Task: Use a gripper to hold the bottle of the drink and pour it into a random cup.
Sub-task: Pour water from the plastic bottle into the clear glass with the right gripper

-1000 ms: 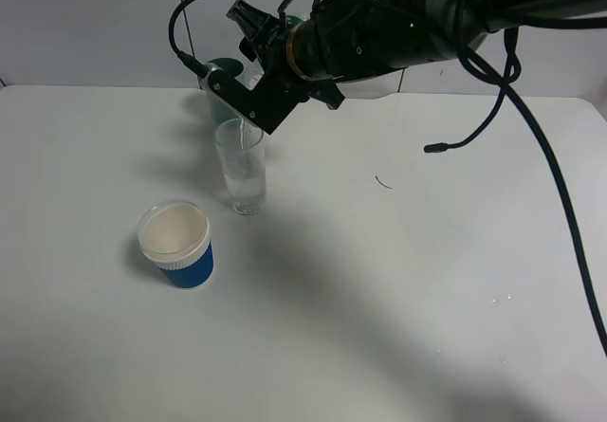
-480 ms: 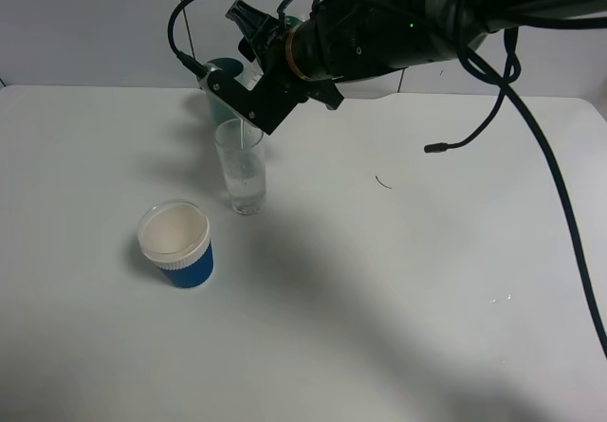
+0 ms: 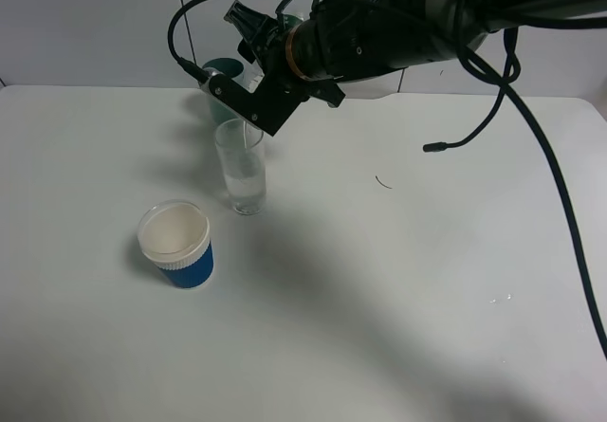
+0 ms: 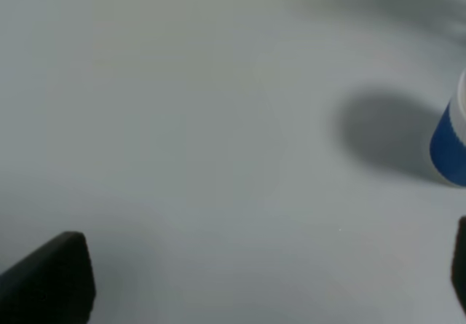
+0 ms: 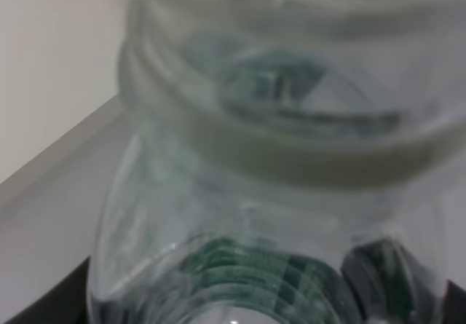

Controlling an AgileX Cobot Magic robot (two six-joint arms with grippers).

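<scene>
My right gripper [image 3: 254,95] reaches across to the left half of the exterior view. It is shut on the clear bottle [image 3: 250,77], which is tilted mouth-down over the tall clear glass [image 3: 242,171]. A thin stream runs into the glass, which holds a little liquid at the bottom. In the right wrist view the ribbed bottle with its dark green label [image 5: 255,156] fills the frame. My left gripper [image 4: 255,280] is open and empty, well above the bare table; both fingertips show. It is out of the exterior view.
A blue ribbed cup with a wide white rim [image 3: 175,244] stands in front-left of the glass; its side shows in the left wrist view [image 4: 448,138]. A teal cup [image 3: 218,85] stands behind the glass, partly hidden by the gripper. A few drops [image 3: 500,299] lie at front right.
Almost nothing: my right gripper keeps the bottle tilted over the glass, having shifted only very slightly.
</scene>
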